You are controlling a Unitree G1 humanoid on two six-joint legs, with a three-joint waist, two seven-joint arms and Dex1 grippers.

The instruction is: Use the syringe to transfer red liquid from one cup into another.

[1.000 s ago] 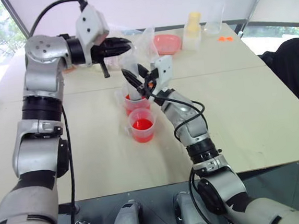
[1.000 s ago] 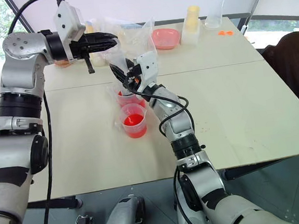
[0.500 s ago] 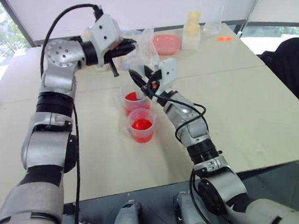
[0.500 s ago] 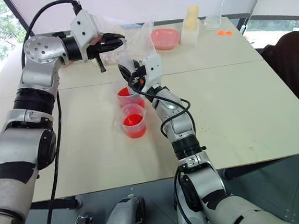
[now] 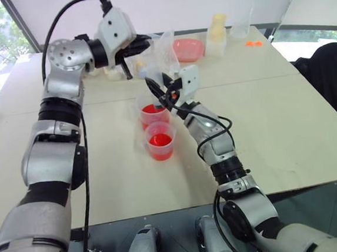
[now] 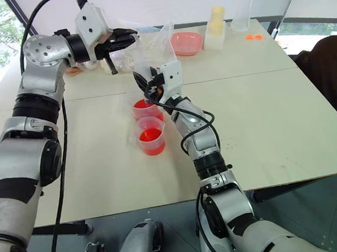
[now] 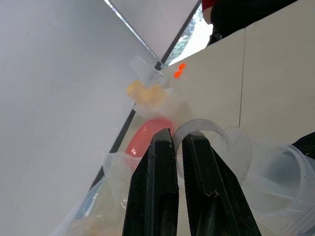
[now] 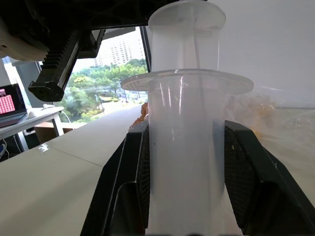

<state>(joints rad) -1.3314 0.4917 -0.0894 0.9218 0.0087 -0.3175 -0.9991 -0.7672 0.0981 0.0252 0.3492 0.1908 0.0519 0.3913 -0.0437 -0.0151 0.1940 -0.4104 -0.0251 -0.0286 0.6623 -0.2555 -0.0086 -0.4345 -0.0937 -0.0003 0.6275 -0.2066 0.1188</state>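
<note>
My right fingers [image 8: 184, 196] clamp the syringe [image 8: 186, 147] barrel — my left fingers [image 7: 179, 147] pinch its plunger ring [image 7: 199, 129].

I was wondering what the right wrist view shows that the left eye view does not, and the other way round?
Of the two, the right wrist view gives the syringe close up: its clear barrel and flange, clamped in the right gripper. The left eye view adds the near cup and far cup holding red liquid, a pink bowl and a yellow bottle. Both share the syringe, the right gripper and the left gripper above the plunger.
</note>
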